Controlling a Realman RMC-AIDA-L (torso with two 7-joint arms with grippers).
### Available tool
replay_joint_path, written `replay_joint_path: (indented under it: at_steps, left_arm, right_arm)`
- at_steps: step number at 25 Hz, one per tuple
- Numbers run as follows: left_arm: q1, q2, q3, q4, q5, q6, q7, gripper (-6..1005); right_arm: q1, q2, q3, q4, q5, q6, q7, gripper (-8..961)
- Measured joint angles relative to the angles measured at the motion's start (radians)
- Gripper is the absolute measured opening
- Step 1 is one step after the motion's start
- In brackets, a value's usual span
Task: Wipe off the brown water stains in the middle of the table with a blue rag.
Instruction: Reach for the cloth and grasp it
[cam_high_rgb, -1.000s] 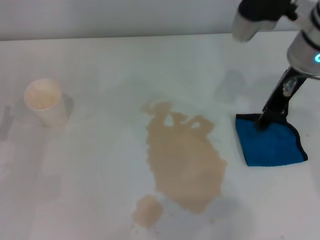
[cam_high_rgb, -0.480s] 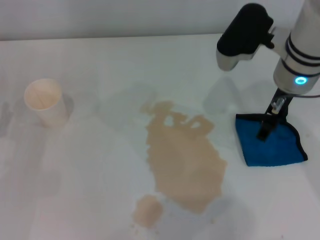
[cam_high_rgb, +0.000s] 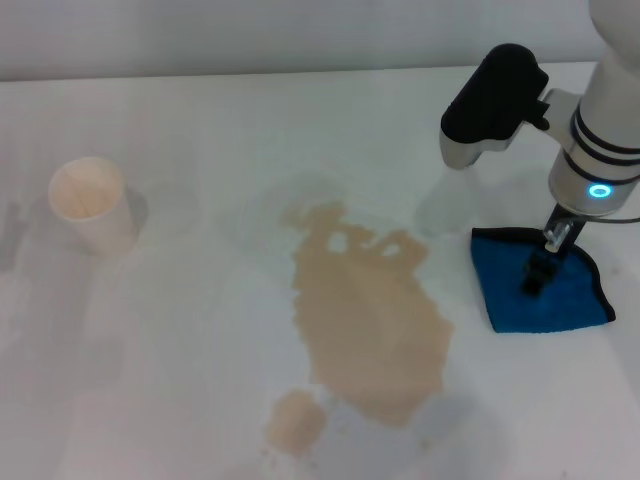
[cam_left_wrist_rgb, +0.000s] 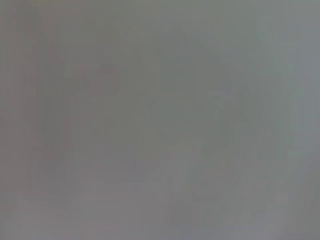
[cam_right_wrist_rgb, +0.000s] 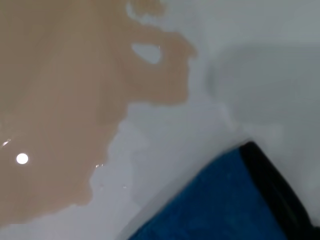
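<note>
1. the wide, plain white, smooth table carries a large, irregular, light tan-brown puddle of water stains near its middle, with jagged lobes along its far edge.
2. a small round tan-brown blot of the same colour sits just beside the puddle's near left corner, apart from it by a thin strip of white.
3. the small bright blue soft rag with black edging lies flat on the table to the right of the puddle, near it but not touching; a band of bare white surface lies between them.
4. the right gripper hangs from the white and black right arm with its dark tip down on the far middle part of the rag; i cannot tell whether its fingers are open, closed or holding the cloth.
5. the right wrist view shows the rag's black-edged corner close by and the puddle's lobed edge beyond a strip of white table.
6. a cream paper cup stands upright at the far left, well apart from the stains.
7. the left gripper does not show in the head view, and the left wrist view is a plain grey blur.
</note>
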Motion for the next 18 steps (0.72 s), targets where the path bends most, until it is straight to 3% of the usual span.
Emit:
replay_joint_path:
  at_steps: [1, 3, 18]
  left_arm:
    - [-0.002, 0.0, 0.0, 0.0, 0.0, 0.002, 0.0, 861]
    - [-0.007, 0.0, 0.0, 0.0, 0.0, 0.004, 0.0, 861]
    - [-0.029, 0.0, 0.0, 0.0, 0.0, 0.006, 0.0, 861]
  right_arm:
    - [-0.003, 0.0, -0.001, 0.003, 0.001, 0.003, 0.0, 804]
    - [-0.009, 0.001, -0.005, 0.003, 0.006, 0.009, 0.0, 615]
    - [-0.029, 0.0, -0.008, 0.046, 0.031, 0.087, 0.0, 609]
